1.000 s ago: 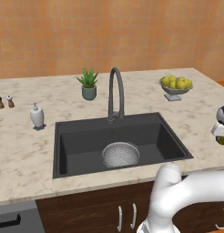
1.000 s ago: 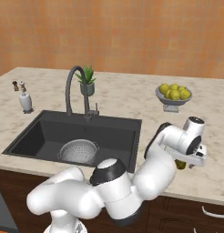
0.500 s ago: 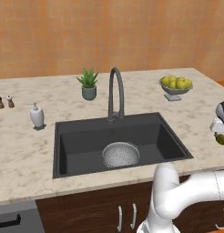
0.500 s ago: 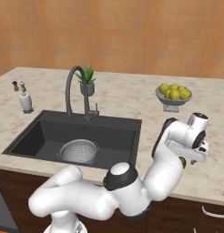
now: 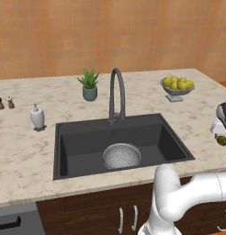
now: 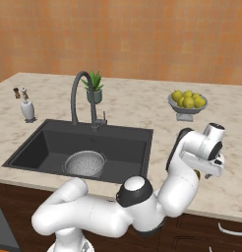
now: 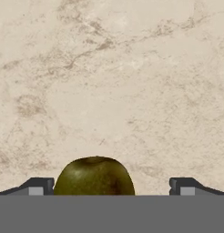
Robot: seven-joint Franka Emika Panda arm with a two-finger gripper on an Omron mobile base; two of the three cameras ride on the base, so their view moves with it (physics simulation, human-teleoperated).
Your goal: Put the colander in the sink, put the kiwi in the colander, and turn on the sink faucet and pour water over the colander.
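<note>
The silver colander (image 5: 121, 155) (image 6: 85, 163) sits upright on the floor of the black sink (image 5: 69, 142) (image 6: 34, 142), below the dark gooseneck sink faucet (image 5: 115, 94) (image 6: 78, 93). The olive-green kiwi (image 5: 222, 140) (image 7: 93, 176) lies on the marble counter right of the sink, partly hidden under the hand in the right base view (image 6: 196, 173). My gripper (image 5: 221, 133) (image 6: 204, 167) (image 7: 111, 187) points down over the kiwi and is open. One fingertip (image 7: 38, 186) stands on each side of the fruit, apart from it.
A grey footed bowl of yellow fruit (image 5: 178, 85) (image 6: 187, 101) stands behind the kiwi. A potted plant (image 5: 89, 85), a white soap pump (image 5: 36, 116) and two small shakers (image 5: 4, 102) line the back left. The counter runs on to the right of the kiwi.
The arm's lower links have swung to the right. The hand has stayed over the kiwi with its jaws open. Kiwi and colander have not moved.
</note>
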